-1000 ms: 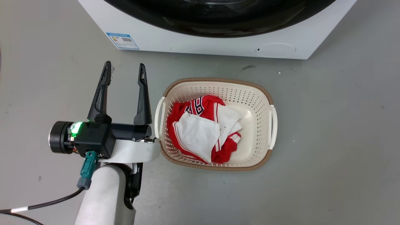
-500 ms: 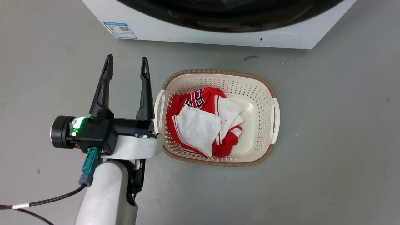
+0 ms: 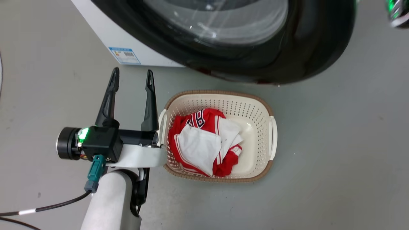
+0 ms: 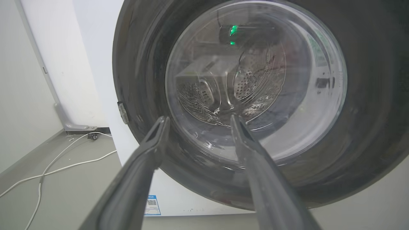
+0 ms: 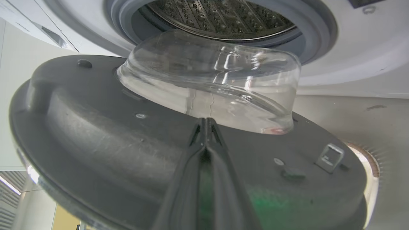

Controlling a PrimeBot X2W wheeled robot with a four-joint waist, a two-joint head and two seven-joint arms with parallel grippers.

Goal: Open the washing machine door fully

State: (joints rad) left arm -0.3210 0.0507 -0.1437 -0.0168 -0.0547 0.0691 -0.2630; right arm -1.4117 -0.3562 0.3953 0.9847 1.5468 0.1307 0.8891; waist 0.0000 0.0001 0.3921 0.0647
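The washing machine door (image 3: 303, 48), with its glossy black rim and clear glass bowl, stands partly swung out from the white washing machine (image 3: 105, 38), just beyond the basket. The left wrist view faces its outer side (image 4: 367, 127). My left gripper (image 3: 132, 73) is open and holds nothing, hovering over the floor left of the basket and short of the door (image 4: 198, 123). In the right wrist view my right gripper (image 5: 207, 123) is shut, its tips against the door's grey inner face (image 5: 96, 134) just below the glass bowl (image 5: 207, 80). Behind it are the steel drum (image 5: 223, 16) and grey gasket (image 5: 127, 19).
A cream perforated basket (image 3: 220, 93) with red and white clothing (image 3: 204, 140) sits on the grey floor under the door's swing. The door latch (image 5: 330, 156) juts from the inner face. White cables (image 4: 64, 159) lie by the wall, left of the machine.
The door has swung out from the machine and now reaches close to the far edge of the basket. The head camera shifted. My left gripper stays open in about the same place.
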